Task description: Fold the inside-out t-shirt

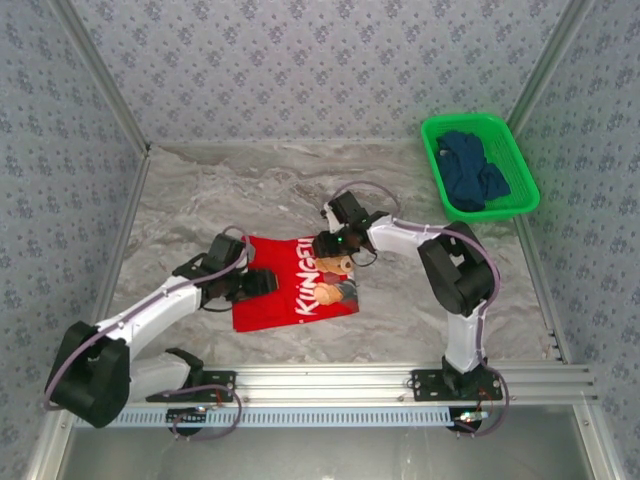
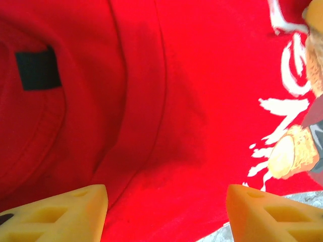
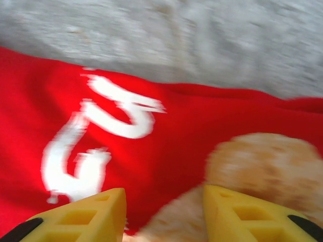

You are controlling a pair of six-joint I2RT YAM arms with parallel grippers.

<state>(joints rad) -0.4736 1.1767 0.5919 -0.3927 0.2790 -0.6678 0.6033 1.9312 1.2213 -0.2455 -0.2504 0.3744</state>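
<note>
T-shirt (image 1: 292,303): bare table (image 1: 200,200) off every edge. Left gripper (image 2: 166,195) over its left side, right gripper (image 3: 164,199) at its far edge. Both jaws spread.

Bare table (image 1: 220,190) lies open beyond the t-shirt (image 1: 265,310); a green basket (image 1: 462,121) blocks the far-right corner.

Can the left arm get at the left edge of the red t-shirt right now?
Probably yes. The left gripper hangs open just over that side of the t-shirt, nothing lies on the cloth there, and the right gripper is off over the print.
</note>
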